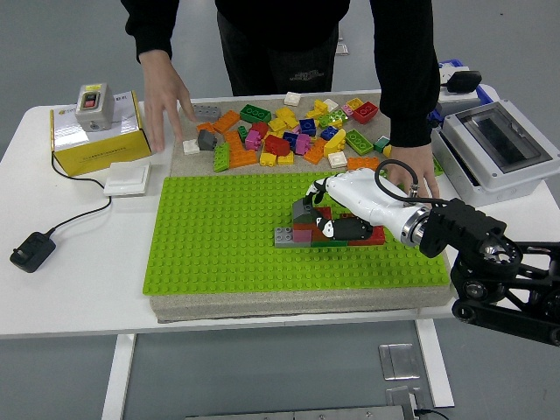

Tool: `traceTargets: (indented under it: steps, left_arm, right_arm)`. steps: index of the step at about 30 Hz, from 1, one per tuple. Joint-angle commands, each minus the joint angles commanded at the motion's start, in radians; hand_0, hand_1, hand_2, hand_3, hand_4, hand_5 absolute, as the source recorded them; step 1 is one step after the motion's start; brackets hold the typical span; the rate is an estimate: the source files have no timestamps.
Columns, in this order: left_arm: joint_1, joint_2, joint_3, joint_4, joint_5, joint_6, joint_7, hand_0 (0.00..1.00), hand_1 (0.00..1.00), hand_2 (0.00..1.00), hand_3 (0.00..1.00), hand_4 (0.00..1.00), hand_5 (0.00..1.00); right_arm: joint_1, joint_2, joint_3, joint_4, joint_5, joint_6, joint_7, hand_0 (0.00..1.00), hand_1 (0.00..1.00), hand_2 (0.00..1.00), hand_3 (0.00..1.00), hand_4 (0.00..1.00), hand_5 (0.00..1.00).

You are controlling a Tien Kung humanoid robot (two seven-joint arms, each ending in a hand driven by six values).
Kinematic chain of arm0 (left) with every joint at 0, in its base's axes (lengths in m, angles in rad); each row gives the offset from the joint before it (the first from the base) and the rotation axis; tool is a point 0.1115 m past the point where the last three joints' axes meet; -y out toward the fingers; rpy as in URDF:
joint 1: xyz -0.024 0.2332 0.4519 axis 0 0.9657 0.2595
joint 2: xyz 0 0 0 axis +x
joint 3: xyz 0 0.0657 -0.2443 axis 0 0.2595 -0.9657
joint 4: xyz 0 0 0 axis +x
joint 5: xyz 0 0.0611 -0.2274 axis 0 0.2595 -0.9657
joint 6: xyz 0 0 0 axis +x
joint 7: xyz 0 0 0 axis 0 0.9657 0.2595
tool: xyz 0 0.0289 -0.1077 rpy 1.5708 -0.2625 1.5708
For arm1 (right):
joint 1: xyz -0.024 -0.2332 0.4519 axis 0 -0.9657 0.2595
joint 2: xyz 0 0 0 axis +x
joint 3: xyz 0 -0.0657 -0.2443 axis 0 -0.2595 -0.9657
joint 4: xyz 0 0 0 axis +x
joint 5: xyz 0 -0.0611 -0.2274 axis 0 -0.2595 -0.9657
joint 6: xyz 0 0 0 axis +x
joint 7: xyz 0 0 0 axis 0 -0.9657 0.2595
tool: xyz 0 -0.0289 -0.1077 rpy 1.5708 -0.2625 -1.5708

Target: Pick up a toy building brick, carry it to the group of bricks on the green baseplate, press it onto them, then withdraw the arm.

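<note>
head view: right hand (337, 208), white-shelled on a black arm coming in from the lower right corner, is lying over the group of bricks (322, 229) near the middle of the green baseplate (219, 254). its fingers (308, 199) are curling down onto the top of the group, and they seem to be closing on a dark brick (304, 211) at the left end of the stack, though where that brick ends and the ones under it begin is hard to tell. the group is sitting on the baseplate as a low row of red, dark green, pink and grey pieces, with a grey brick (283, 236) sticking out at its left end. the baseplate is resting on a grey mat (262, 305) on the white table (70, 289).

beyond the baseplate's far edge, a loose pile of bricks (289, 136) in many colours is lying on the mat. a person is standing at the far side: one hand (164, 96) is hanging open above the mat's far left corner, near a yellow box (92, 138) with a grey switch unit (92, 103) on top, and the other hand (413, 175) is pressing flat at the baseplate's far right corner, just behind the robot's wrist. a white wall switch (125, 179) and a black power adapter (31, 252) are lying on the table's left part, and a grey enclosure (499, 150) is sitting at the right
</note>
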Motion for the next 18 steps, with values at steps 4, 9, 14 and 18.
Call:
traceTargets:
  steps: [4,9,14,18]
  left_arm:
    - [0.0,0.0,-0.003,0.0,0.003,0.0,0.001,0.69,0.65,0.509,0.63,0.158,0.711]
    - [0.0,-0.001,-0.005,0.0,0.005,0.0,0.002,0.69,0.65,0.509,0.63,0.157,0.71]
    - [0.001,0.0,-0.008,0.0,0.008,-0.001,0.004,0.69,0.65,0.509,0.629,0.157,0.71]
    - [0.003,0.0,-0.009,0.0,0.008,-0.002,0.005,0.69,0.65,0.509,0.629,0.157,0.71]
  right_arm:
    - [0.0,-0.001,0.004,0.001,0.002,-0.002,0.001,0.037,0.1,0.651,0.688,0.368,0.461]
    - [-0.002,-0.004,0.013,0.001,-0.002,-0.002,-0.001,0.037,0.098,0.653,0.688,0.367,0.46]
    - [-0.013,-0.016,0.048,0.008,-0.015,0.0,-0.01,0.037,0.099,0.653,0.688,0.367,0.461]
    - [-0.037,-0.032,0.11,0.016,-0.033,0.004,-0.02,0.037,0.099,0.653,0.688,0.367,0.461]
